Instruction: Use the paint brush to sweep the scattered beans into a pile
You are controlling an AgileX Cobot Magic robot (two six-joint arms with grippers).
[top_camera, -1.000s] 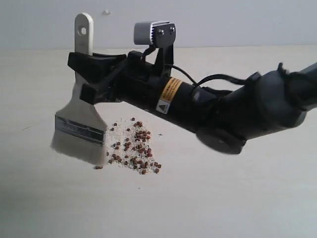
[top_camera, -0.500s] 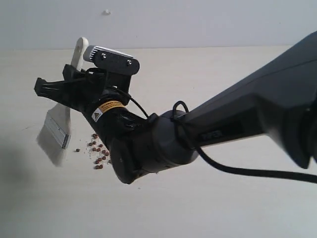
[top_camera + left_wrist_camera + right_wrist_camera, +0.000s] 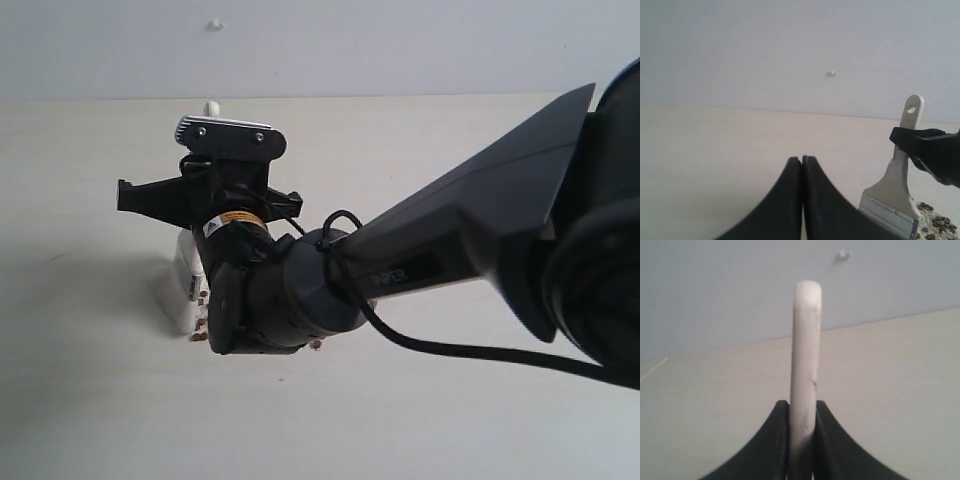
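The paint brush stands upright, bristles down on the table at the left edge of the beans. My right gripper is shut on its wooden handle, whose tip pokes up above the fingers. The right arm's wrist covers most of the pile in the exterior view, so only a few beans show. In the left wrist view the brush shows broadside, with beans and whitish crumbs beside its ferrule. My left gripper is shut on nothing and is out of the exterior view.
The right arm stretches across the pale wooden table from the right edge. A grey wall rises behind the table's far edge, with a small white speck on it.
The right arm swung further over the beans. The brush turned edge-on to the exterior camera and dropped to the table. The wrist now covers most of the beans.
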